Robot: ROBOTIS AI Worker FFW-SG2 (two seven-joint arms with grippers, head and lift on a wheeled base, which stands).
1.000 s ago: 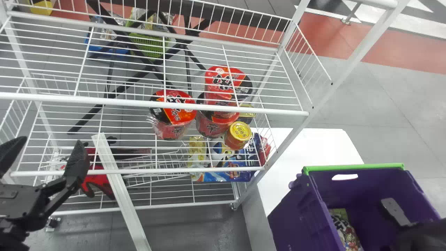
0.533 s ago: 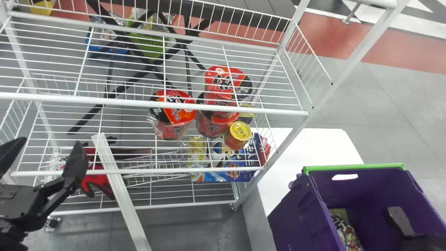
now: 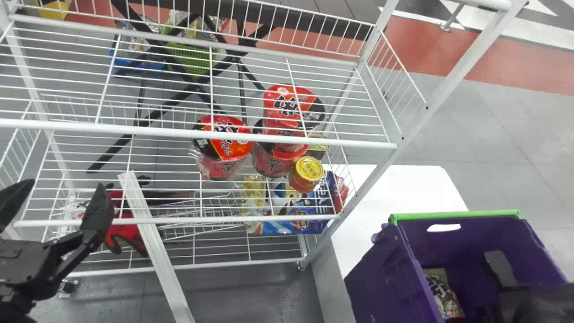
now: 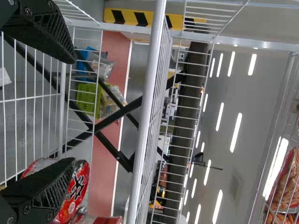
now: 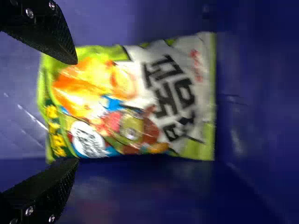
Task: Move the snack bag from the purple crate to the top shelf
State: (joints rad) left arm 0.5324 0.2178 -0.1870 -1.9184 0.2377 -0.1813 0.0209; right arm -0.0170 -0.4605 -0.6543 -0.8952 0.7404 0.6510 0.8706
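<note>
Facing snack bag (image 5: 135, 102) in crate (image 3: 388, 287), head view lower right: right gripper (image 5: 74, 111), spread, presumably to straddle it; left gripper (image 3: 63, 208) spread, lower left.

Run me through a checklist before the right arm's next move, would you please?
Right end effector open: ok, fingers stand apart.
Snack bag inside purple crate: ok.
Bag uncovered: ok, nothing lies on it.
Bag gripped: not ok, fingers aren't closed on it.
Fingers low enough to grip: cannot tell.
Left end effector away from crate: ok, at the head view's left.
</note>
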